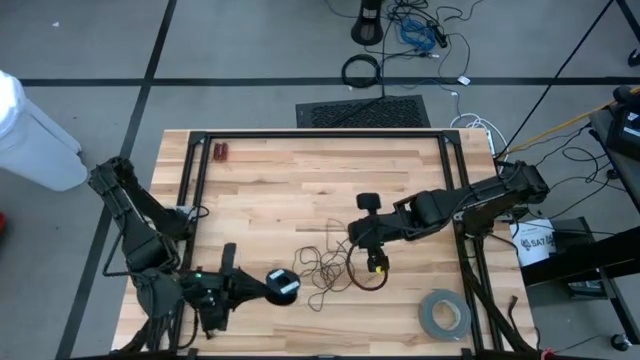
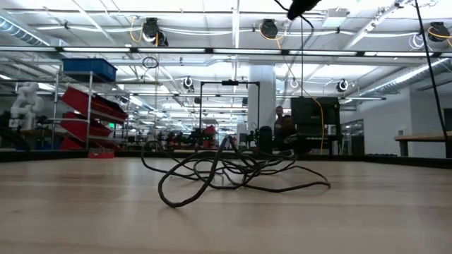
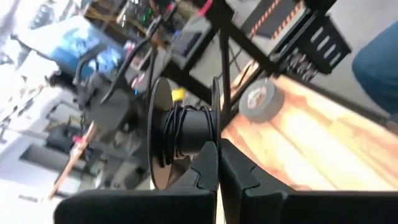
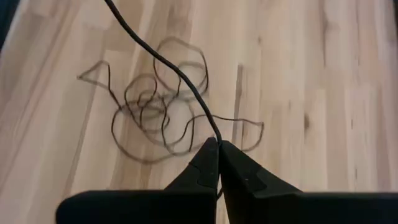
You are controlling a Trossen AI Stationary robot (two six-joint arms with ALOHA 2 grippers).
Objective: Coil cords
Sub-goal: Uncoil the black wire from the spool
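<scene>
Right now the right gripper (image 4: 218,144) is pinching the thin black cord (image 4: 149,118) between its closed fingertips, hovering above the wooden table (image 1: 290,180). From the pinch point one strand is running taut and diagonal, up and away from the fingertips out of the right wrist view, while the loose remainder is lying just beyond and below the gripper as a tangle of overlapping loops with no single long axis. In the high view that tangle (image 1: 325,265) is spreading on the table between the two grippers.

Meanwhile the left gripper (image 3: 217,146) is clamping a black spool (image 3: 186,130) with its fingers closed narrowly on the rim of one flange. Several turns of cord are already sitting around the core, and the spool's axis is lying crosswise to the fingers, its core and far flange standing to one side of them. The near flange is partly cut off by the fingers.

Beyond the spool, a grey tape roll (image 3: 260,99) is resting flat on the table, well apart from both grippers.

At table height the cord (image 2: 233,169) is showing as low arcs; only the right gripper's fingertips are appearing there, at the top edge
</scene>
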